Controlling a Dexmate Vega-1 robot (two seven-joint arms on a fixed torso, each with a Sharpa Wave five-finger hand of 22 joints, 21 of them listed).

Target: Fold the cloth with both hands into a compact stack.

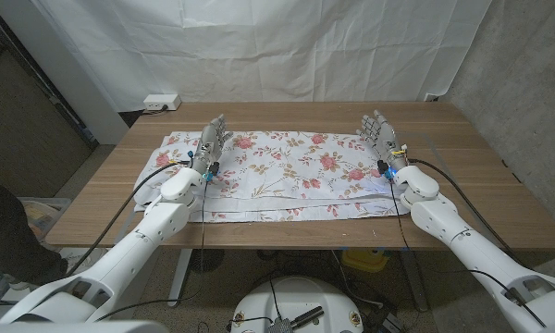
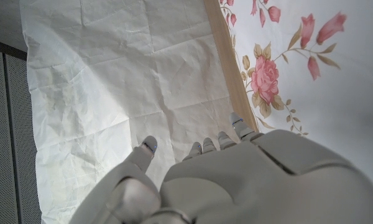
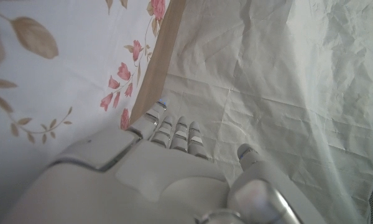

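Observation:
A white cloth (image 1: 287,174) printed with red roses lies spread across the wooden table (image 1: 472,176), folded once so a lower layer shows along its near edge. My left hand (image 1: 211,146) stands over the cloth's left part, fingers apart and reaching away from me, holding nothing. My right hand (image 1: 381,139) stands over the cloth's right end in the same way, empty. The left wrist view shows my left hand (image 2: 236,180) above the rose print of the cloth (image 2: 311,68). The right wrist view shows my right hand (image 3: 161,174) over the cloth (image 3: 50,81).
A crumpled white backdrop (image 1: 259,46) hangs behind the table. A white power strip (image 1: 161,102) sits on the table's far left corner. Bare wood shows left and right of the cloth. A dark shape (image 1: 0,231) is at the picture's left edge.

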